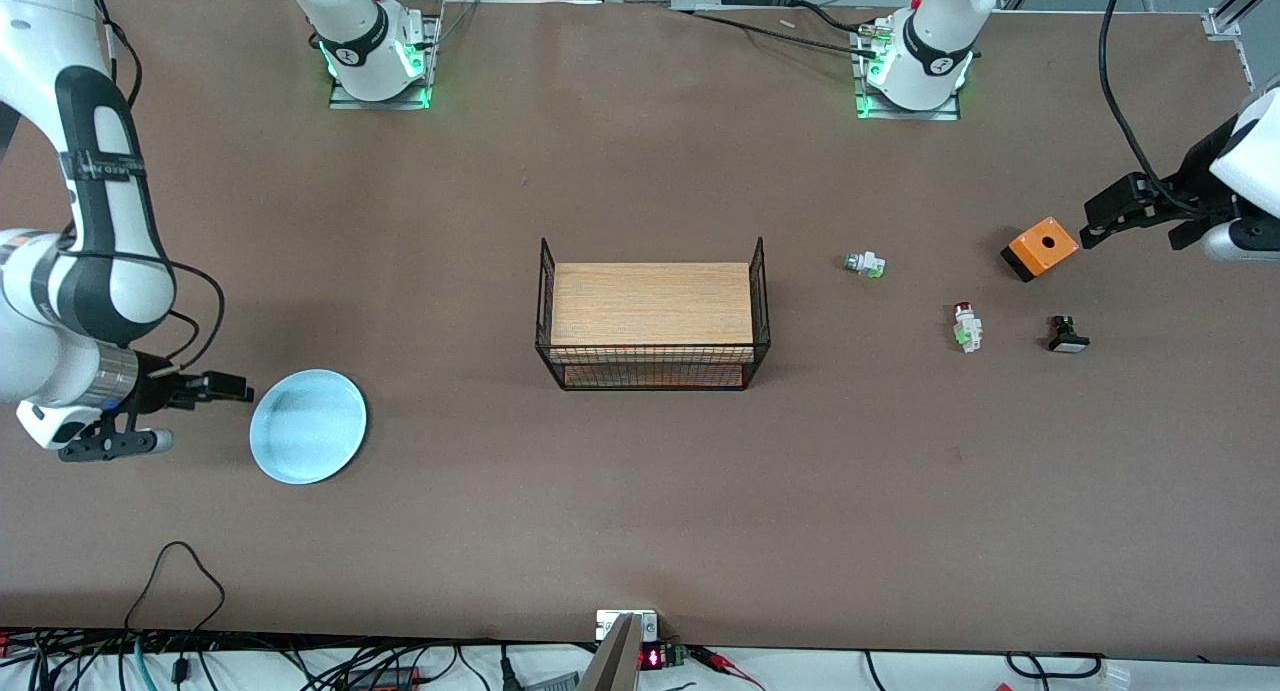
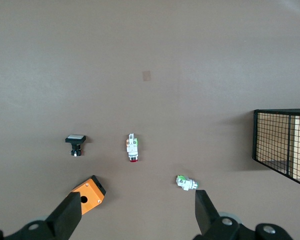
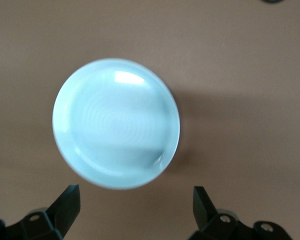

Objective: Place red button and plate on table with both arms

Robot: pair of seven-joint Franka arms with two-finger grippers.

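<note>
The red button [image 1: 966, 326], white with a dark red cap, lies on the brown table [image 1: 640, 531] toward the left arm's end; it also shows in the left wrist view [image 2: 133, 148]. The light-blue plate [image 1: 308, 426] rests flat on the table toward the right arm's end, and it shows whole in the right wrist view [image 3: 116, 123]. My left gripper [image 1: 1100, 221] is open and empty in the air beside the orange box, apart from the red button. In its own view the left gripper [image 2: 135, 217] holds nothing. My right gripper [image 1: 185, 413] is open and empty beside the plate; its own view [image 3: 135, 207] shows bare table between the fingers.
A wire-sided rack [image 1: 652, 316] with a wooden top stands mid-table. An orange box [image 1: 1040, 247], a white-and-green part [image 1: 866, 264] and a black button with a white cap [image 1: 1067, 335] lie around the red button. Cables run along the table's near edge.
</note>
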